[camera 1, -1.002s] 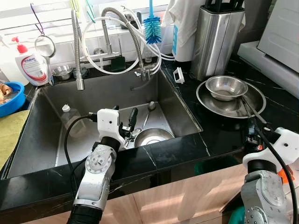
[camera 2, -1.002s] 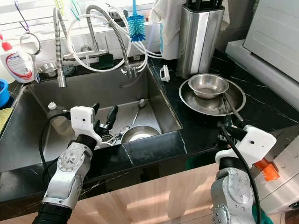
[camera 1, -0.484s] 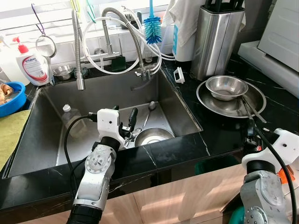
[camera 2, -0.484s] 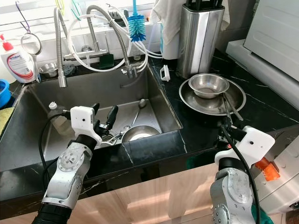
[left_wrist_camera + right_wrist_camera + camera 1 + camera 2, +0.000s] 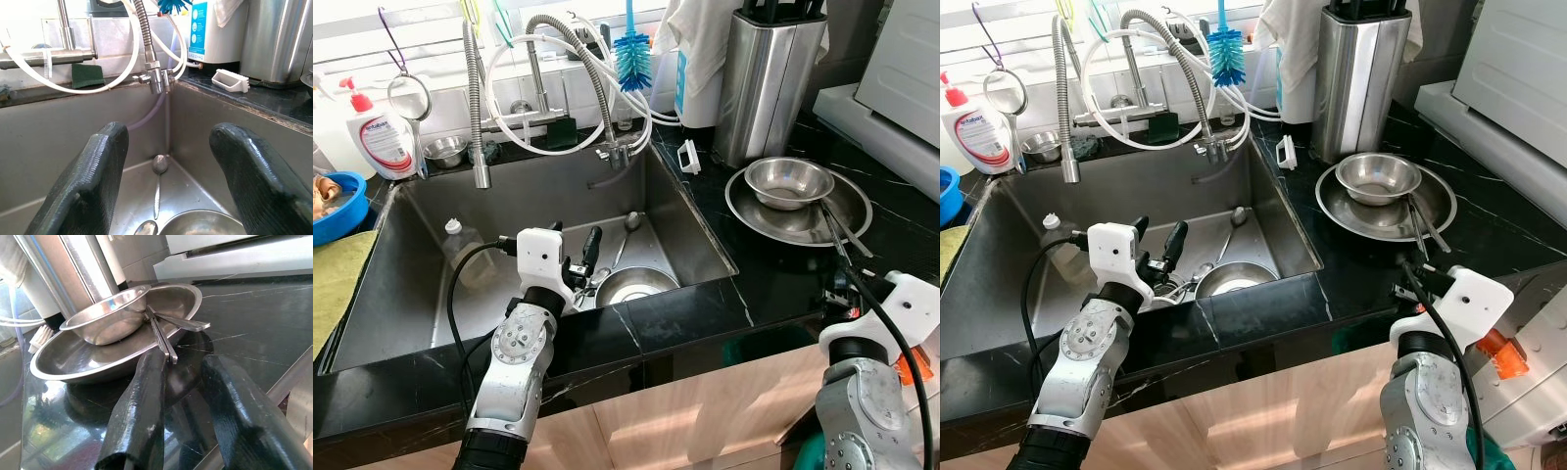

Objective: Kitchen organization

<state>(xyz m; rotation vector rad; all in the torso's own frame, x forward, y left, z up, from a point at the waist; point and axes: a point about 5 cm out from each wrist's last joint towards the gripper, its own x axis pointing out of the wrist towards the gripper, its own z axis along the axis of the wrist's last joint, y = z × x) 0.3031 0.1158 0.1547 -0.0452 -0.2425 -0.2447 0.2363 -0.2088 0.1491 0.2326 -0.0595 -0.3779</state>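
hovering left pincer (image 5: 576, 257) over sink (image 5: 695, 230), right pincer (image 5: 188, 406) near plate (image 5: 58, 363)

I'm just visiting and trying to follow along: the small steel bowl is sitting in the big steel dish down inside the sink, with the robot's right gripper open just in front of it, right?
Not quite. The small steel bowl does sit in the big steel dish, but both are on the black counter beside the sink, as the left eye view shows. The right gripper is open just in front.

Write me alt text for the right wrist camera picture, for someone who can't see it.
The right pincer, its two black fingers apart and holding nothing, hangs low over a black marble counter, pointing at a wide steel plate. A smaller steel bowl sits in the plate, with metal utensils resting across the plate's near rim.
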